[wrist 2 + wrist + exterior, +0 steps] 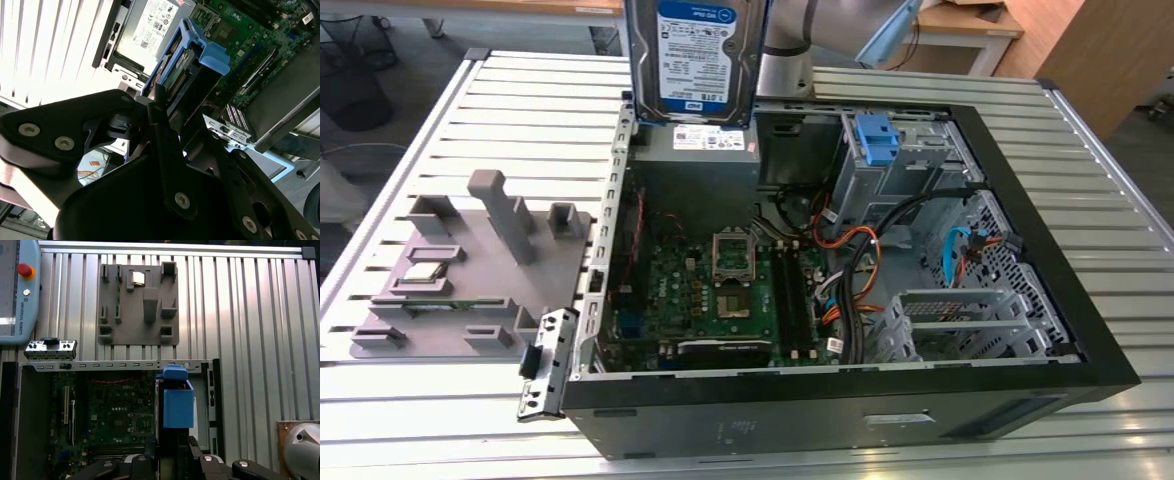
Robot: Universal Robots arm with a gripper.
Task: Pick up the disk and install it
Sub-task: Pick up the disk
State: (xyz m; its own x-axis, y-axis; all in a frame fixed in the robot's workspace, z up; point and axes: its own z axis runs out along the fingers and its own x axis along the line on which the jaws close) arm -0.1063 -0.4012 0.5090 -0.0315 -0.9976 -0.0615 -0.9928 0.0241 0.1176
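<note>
1. Right under the gripper (180,125), the open PC case (1070,300) has its motherboard (720,280), a grey power supply box (700,165) and a lone blue bracket (874,135) inside.
2. Jaws are clamped on the disk (700,55), held upright in mid-air above the power supply box.
3. Off to the gripper's side, a grey fixture tray (480,290) holds a small square silver part (427,272).
4. It all sits on a slatted metal table (520,110), with wooden furniture (1094,50) beyond it.

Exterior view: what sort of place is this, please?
Probably a robotics lab bench for computer assembly: an open black metal desktop computer case lies on a ribbed silver metal table, a grey plastic fixture plate beside it, wooden desks behind.
</note>
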